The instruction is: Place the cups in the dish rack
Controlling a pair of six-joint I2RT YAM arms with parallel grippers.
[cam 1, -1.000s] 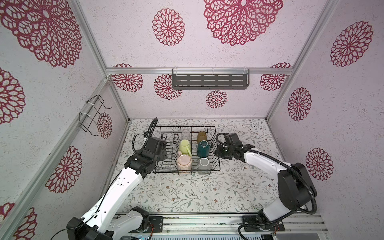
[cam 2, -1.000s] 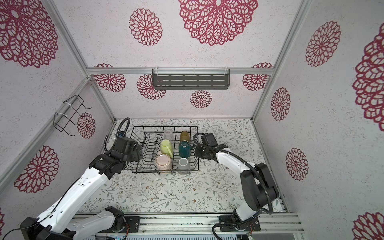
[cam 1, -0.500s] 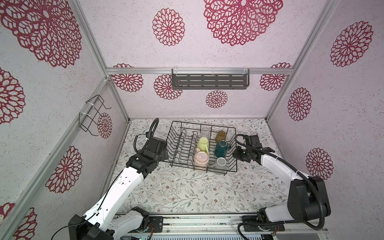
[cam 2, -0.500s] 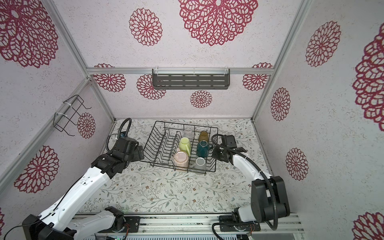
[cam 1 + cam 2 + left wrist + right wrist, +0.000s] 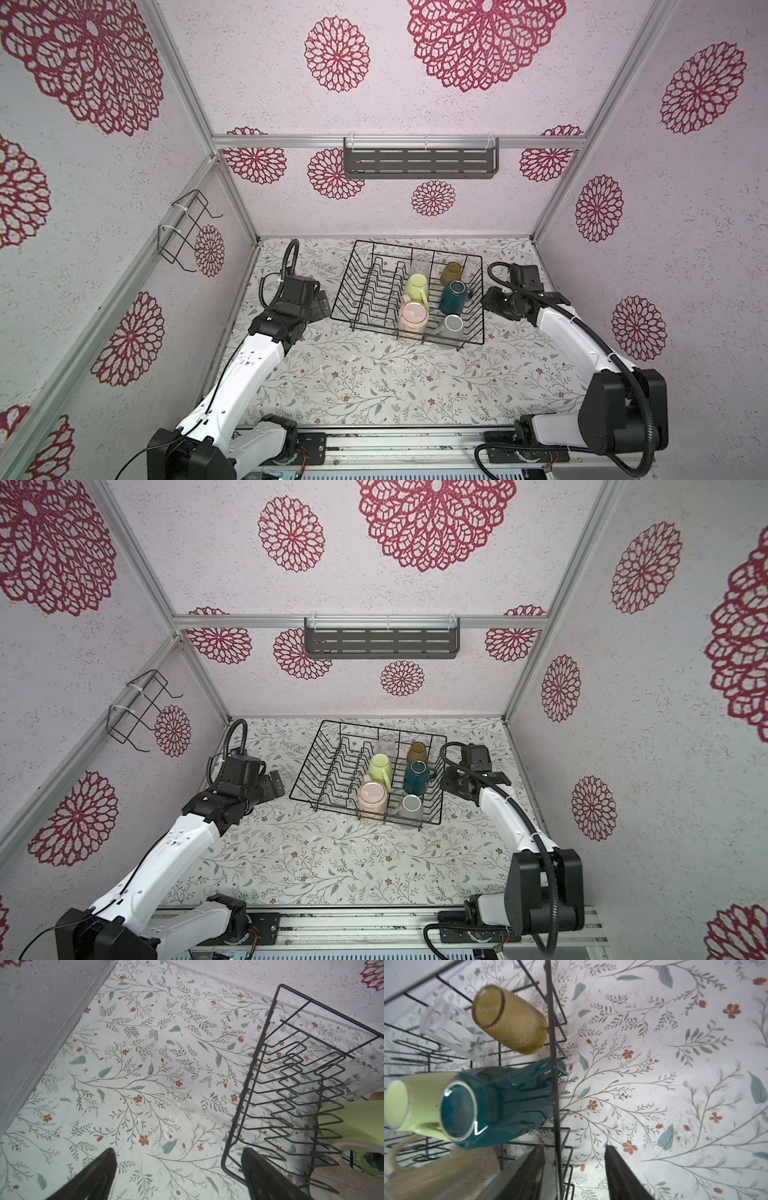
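Note:
The black wire dish rack [image 5: 370,291] sits askew at the table's back middle in both top views. It holds a clear glass [image 5: 420,262], amber tumbler [image 5: 451,272], yellow-green mug [image 5: 417,287], teal mug [image 5: 453,297], pink mug [image 5: 412,318] and grey mug [image 5: 452,327]. My right gripper [image 5: 486,301] is at the rack's right side. In the right wrist view it [image 5: 574,1147] is open, with the rim wire [image 5: 553,1064] running between its fingers. My left gripper [image 5: 276,785] stands wide open and empty just left of the rack, whose corner [image 5: 226,1159] lies beside one finger.
A grey slotted shelf [image 5: 419,163] hangs on the back wall and a small bent wire holder [image 5: 185,230] on the left wall. Floral table surface [image 5: 374,386] stretches in front of the rack, between the two arm bases.
The right gripper, shut on the rack's right rim, dragged the rack to the right and turned it slightly. Its jaws have now come apart. The left arm barely moved.

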